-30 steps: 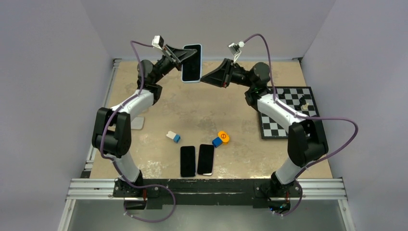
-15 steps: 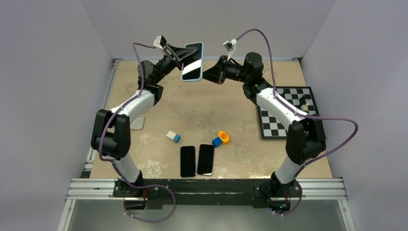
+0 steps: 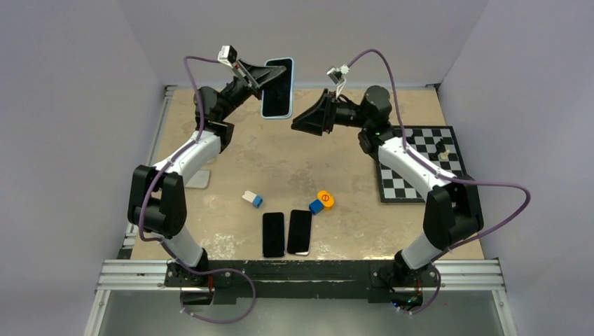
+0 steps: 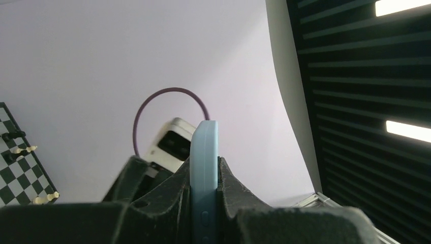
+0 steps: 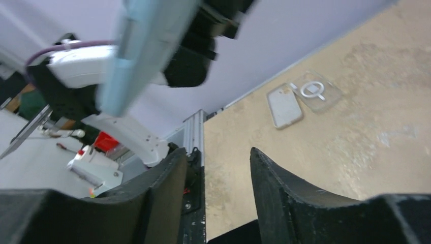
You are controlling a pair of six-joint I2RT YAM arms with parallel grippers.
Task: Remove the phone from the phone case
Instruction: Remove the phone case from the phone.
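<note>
The phone point(image 3: 277, 87), its dark screen showing, sits in a light-blue phone case point(image 3: 291, 77) held upright in the air above the table's far edge. My left gripper point(image 3: 265, 75) is shut on it from the left. In the left wrist view the case's edge point(image 4: 204, 152) stands clamped between both fingers of the left gripper point(image 4: 204, 162). My right gripper point(image 3: 295, 124) hangs just right of and below the phone, apart from it. It is open with nothing between its fingers in the right wrist view point(image 5: 216, 150). There the blurred case point(image 5: 147, 51) appears at upper left.
Two black phones point(image 3: 273, 234) point(image 3: 299, 232) lie side by side near the front edge. Behind them are a white-and-blue block point(image 3: 253, 199), a blue block point(image 3: 316, 206) and an orange disc point(image 3: 326, 199). A chessboard point(image 3: 413, 161) lies right. Clear cases point(image 5: 284, 105) point(image 5: 314, 91) lie left.
My right gripper closed beside the phone's lower edge, then drew back down and right and opened. The left gripper raised the cased phone slightly up and left, still shut on it.
</note>
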